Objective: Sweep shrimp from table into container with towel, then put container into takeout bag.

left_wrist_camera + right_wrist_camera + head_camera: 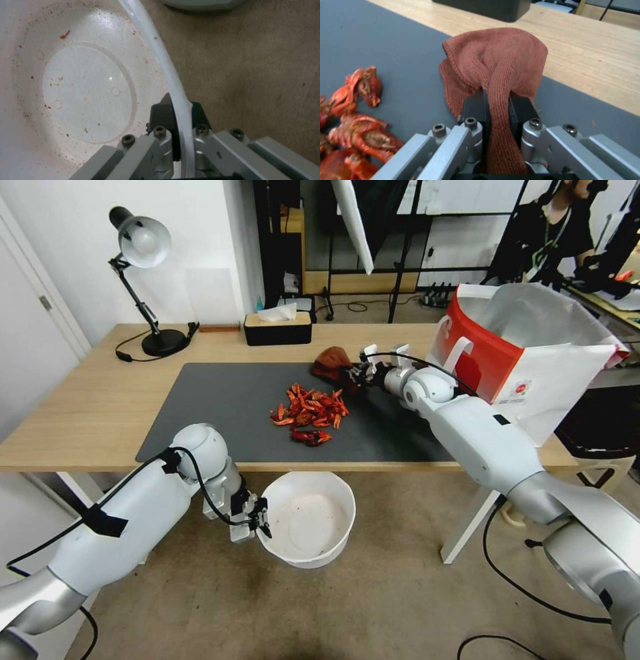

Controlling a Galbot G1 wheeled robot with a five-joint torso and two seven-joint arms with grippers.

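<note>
Head view: my left gripper (pixel 261 519) holds the container (pixel 311 520) by its rim, below the near edge of the table (pixel 80 407). My right gripper (pixel 353 373) has the towel (pixel 331 361) on the dark mat (pixel 220 407), just behind the shrimp (pixel 311 413). The takeout bag (pixel 527 353) stands at the table's right end. Risk: the bowl may sit off the sweep line, so pieces drop to the floor.

Left wrist: fingers (pixel 160 115) pinch the thin rim; falling weight could tip the bowl.

Right wrist: jaws clamp a towel fold; the loose cloth may ride over shrimp.
</note>
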